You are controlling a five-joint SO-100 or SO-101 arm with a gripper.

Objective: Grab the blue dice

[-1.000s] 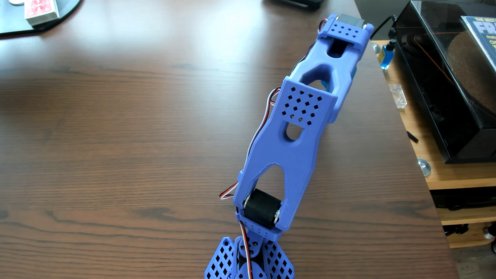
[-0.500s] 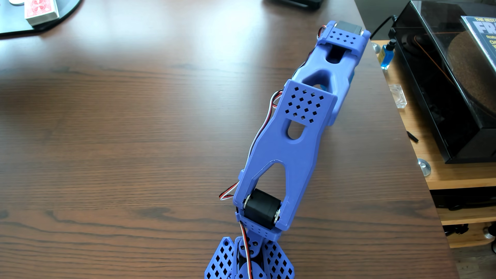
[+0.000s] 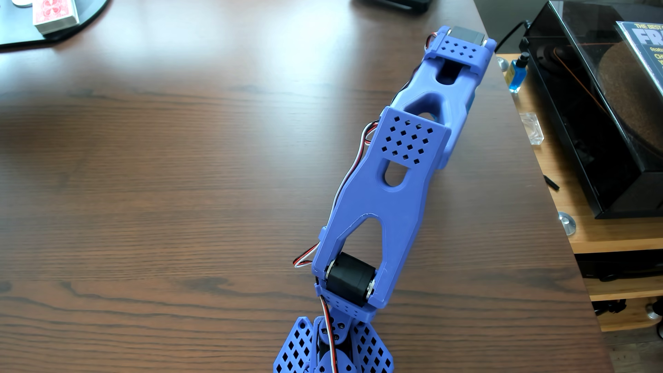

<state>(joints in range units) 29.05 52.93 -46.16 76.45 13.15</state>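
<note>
Stretching from the frame's bottom centre toward the upper right, my blue arm [image 3: 380,201] hides its own claw above the wooden bench [image 3: 179,179]; claw opening and dice are both unseen.

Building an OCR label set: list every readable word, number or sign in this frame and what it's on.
"THE BEST", cut off: top line of the record sleeve on the turntable's dust cover.
"FR", cut off: large white letters on the sleeve.
Smaller lines beneath: cropped, unreadable.
Yellow label on the blue liquid bottle: too small to read.
Red card box: pattern only, no legible text.
</note>
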